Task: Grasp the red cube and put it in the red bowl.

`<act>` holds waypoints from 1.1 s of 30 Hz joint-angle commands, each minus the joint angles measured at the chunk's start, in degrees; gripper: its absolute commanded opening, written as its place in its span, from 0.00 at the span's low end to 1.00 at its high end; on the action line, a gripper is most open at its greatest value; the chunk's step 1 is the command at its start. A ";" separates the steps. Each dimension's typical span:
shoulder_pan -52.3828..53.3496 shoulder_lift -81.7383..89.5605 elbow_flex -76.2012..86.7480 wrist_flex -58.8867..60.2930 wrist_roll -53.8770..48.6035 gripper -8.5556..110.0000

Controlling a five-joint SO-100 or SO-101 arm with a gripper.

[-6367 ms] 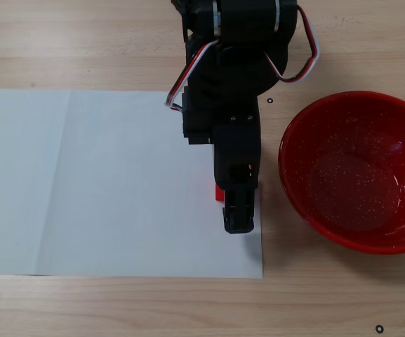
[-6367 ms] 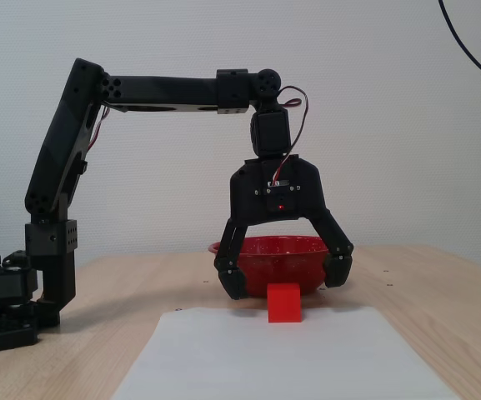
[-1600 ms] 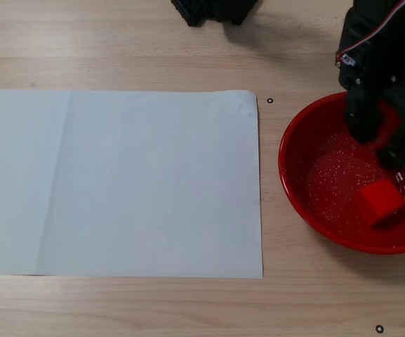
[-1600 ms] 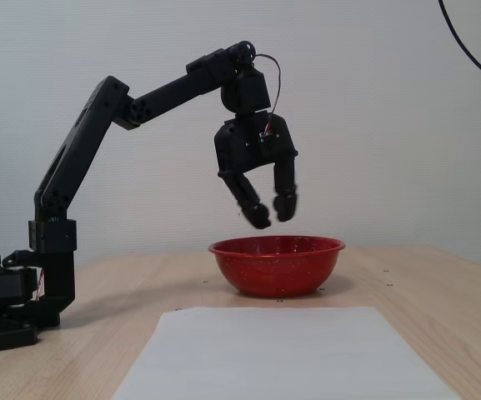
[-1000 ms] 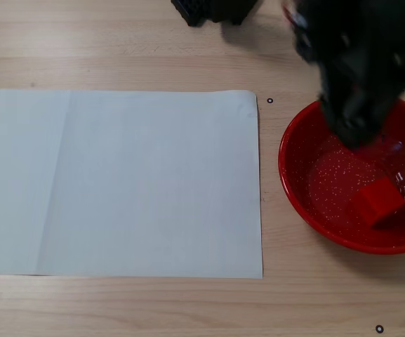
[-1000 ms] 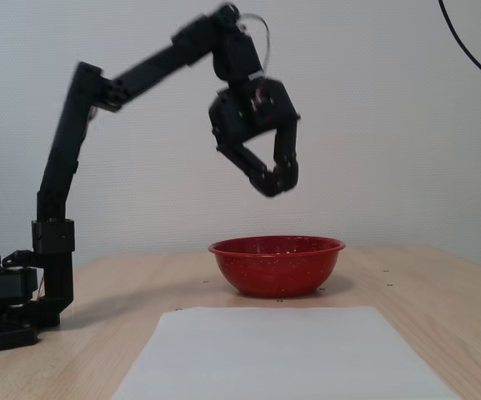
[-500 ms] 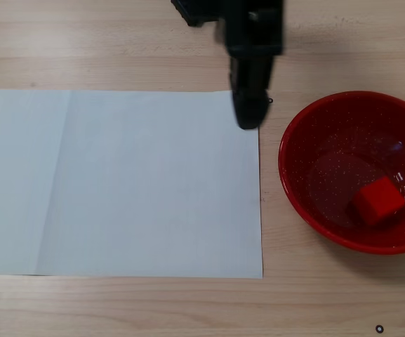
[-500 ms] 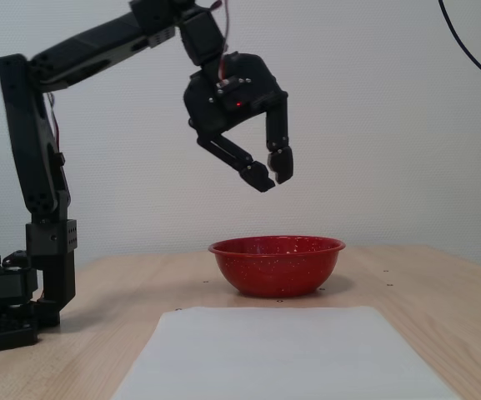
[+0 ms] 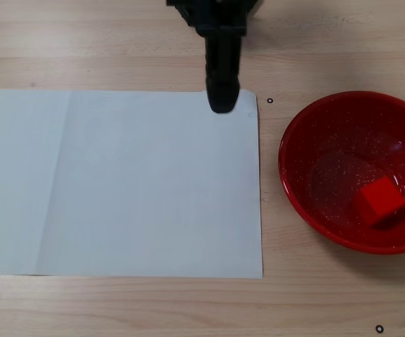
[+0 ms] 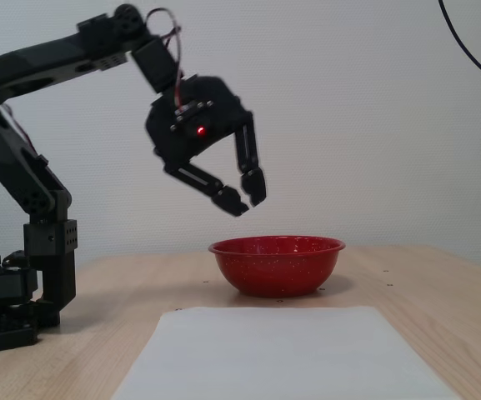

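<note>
The red cube (image 9: 377,200) lies inside the red bowl (image 9: 313,133), toward its right side, free of the gripper. In a fixed view from the side the bowl (image 10: 277,267) stands on the wooden table and its wall hides the cube. My gripper (image 10: 243,197) hangs high in the air, up and to the left of the bowl, with its fingertips close together and nothing between them. From above, the gripper (image 9: 222,104) is over the far edge of the white paper, well left of the bowl.
A white paper sheet (image 9: 118,182) covers the table's middle and left. The arm's base (image 10: 23,292) stands at the left in the side view, at the top edge from above. Small black marks (image 9: 269,100) dot the wood.
The arm has swung left, away from over the bowl, to above the paper's far edge. The cube stays in the bowl where it was let go.
</note>
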 commanded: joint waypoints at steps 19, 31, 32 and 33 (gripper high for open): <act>0.62 40.96 49.22 -25.22 0.44 0.07; -0.09 55.63 67.85 -30.94 0.44 0.07; 0.35 55.63 67.85 -30.32 -0.09 0.07; 0.70 55.63 67.94 -30.06 -0.26 0.07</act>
